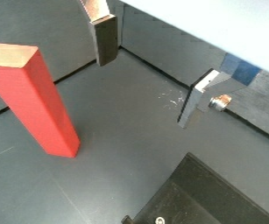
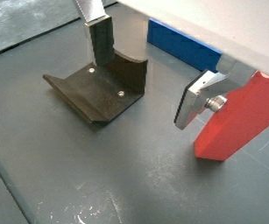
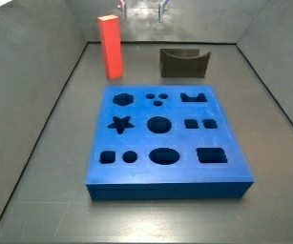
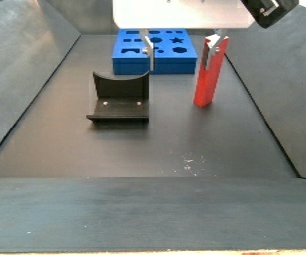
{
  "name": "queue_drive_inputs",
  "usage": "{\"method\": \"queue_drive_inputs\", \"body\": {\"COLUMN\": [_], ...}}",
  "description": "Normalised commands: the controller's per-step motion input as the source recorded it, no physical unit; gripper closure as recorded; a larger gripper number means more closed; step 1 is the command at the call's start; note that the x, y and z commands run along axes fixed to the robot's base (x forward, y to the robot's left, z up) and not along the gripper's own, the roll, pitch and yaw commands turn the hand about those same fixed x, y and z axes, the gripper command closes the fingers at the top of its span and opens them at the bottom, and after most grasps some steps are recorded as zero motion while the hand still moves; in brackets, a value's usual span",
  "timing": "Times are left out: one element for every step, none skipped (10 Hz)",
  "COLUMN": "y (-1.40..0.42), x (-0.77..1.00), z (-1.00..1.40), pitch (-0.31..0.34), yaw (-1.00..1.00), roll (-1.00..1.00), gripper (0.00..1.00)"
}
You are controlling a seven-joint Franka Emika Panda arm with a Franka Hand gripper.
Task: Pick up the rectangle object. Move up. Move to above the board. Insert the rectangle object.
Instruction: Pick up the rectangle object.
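Blue board [image 3: 169, 172] lies flat on the grey floor [image 3: 40, 181] with its dark shaped cut-outs empty; the dark fixture [image 3: 183, 63] stands just beyond its far edge. Red-orange rectangle object [image 3: 111, 46] stands upright on the floor beside the fixture, near the board's far corner, touching neither. The hand [image 4: 182, 45] hangs high between fixture and rectangle object, fingers [image 2: 199, 98] apart with nothing between them, one finger close beside the block but not gripping it
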Motion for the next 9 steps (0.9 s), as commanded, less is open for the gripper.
{"method": "queue_drive_inputs", "body": {"y": [0.0,0.0,0.0,0.0,-0.03,-0.08,-0.14,-0.18,-0.2], "x": [-0.11,-0.18,-0.3,-0.48,-0.54,-0.49,-0.31,-0.25,-0.18], "z": [0.0,-0.03,-0.03,0.0,0.0,0.0,0.0,0.0,0.0], "pitch": [0.0,-0.003,-0.02,-0.077,-0.114,-0.146,-0.22,-0.189,-0.194], "yaw": [0.0,0.0,0.0,0.0,0.0,0.0,0.0,0.0,0.0], "roll": [0.0,0.0,0.0,-0.06,-0.04,-0.1,-0.22,-0.17,-0.19], "gripper": [0.0,0.0,0.0,0.0,0.0,0.0,0.0,0.0,0.0]}}
